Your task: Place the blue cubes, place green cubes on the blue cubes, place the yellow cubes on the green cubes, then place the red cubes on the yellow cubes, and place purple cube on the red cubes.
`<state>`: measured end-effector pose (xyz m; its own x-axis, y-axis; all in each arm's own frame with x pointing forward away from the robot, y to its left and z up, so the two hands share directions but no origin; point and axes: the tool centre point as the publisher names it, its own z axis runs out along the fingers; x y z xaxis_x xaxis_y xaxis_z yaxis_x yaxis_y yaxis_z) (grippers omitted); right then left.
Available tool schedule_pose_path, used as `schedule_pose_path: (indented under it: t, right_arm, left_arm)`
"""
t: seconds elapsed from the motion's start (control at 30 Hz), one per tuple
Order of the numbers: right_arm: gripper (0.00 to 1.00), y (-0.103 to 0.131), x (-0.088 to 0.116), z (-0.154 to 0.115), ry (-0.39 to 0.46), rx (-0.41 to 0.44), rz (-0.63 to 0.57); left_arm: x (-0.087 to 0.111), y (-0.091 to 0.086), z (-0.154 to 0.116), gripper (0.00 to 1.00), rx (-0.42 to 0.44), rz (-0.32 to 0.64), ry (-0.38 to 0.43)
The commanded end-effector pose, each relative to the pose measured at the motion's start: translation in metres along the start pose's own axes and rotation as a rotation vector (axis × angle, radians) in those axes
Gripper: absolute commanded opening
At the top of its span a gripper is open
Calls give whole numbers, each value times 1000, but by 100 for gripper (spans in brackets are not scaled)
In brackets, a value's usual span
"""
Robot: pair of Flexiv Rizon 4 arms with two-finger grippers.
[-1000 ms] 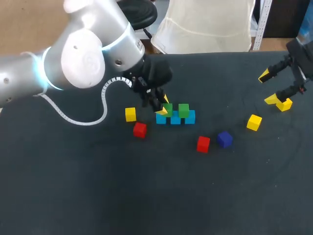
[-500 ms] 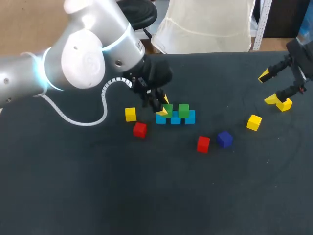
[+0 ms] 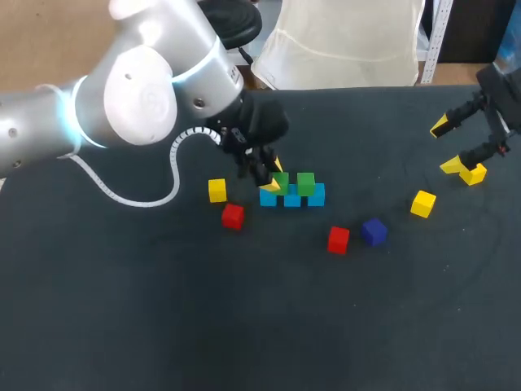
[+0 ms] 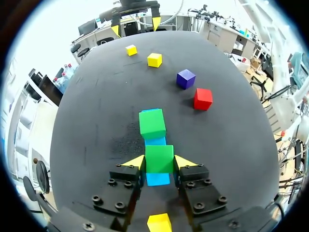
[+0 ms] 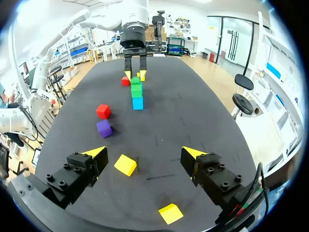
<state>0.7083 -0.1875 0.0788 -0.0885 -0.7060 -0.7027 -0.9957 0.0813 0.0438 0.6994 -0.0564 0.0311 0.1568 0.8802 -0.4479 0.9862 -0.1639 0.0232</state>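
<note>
Head overhead; opposed wrists both see green cubes [image 4: 152, 124].

Right gripper [image 5: 144, 153] fingers spread wide over 1 yellow cube [image 5: 125, 165]; purple cube [image 5: 104, 128] and red cube [image 5: 103, 111] ahead.

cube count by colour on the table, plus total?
blue cube: 3
green cube: 2
yellow cube: 3
red cube: 2
purple cube: 1
total: 11
</note>
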Motion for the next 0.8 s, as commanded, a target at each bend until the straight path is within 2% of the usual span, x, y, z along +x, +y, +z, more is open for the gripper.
schedule_pose_path:
  t: [0.03, 0.8]
  right_arm:
    - [100, 0, 0, 0, -1, 0, -1]
    - [100, 0, 0, 0, -1, 0, -1]
  left_arm:
    - [0, 4, 2, 0, 11, 0, 1]
    - [2, 6, 2, 0, 21, 0, -1]
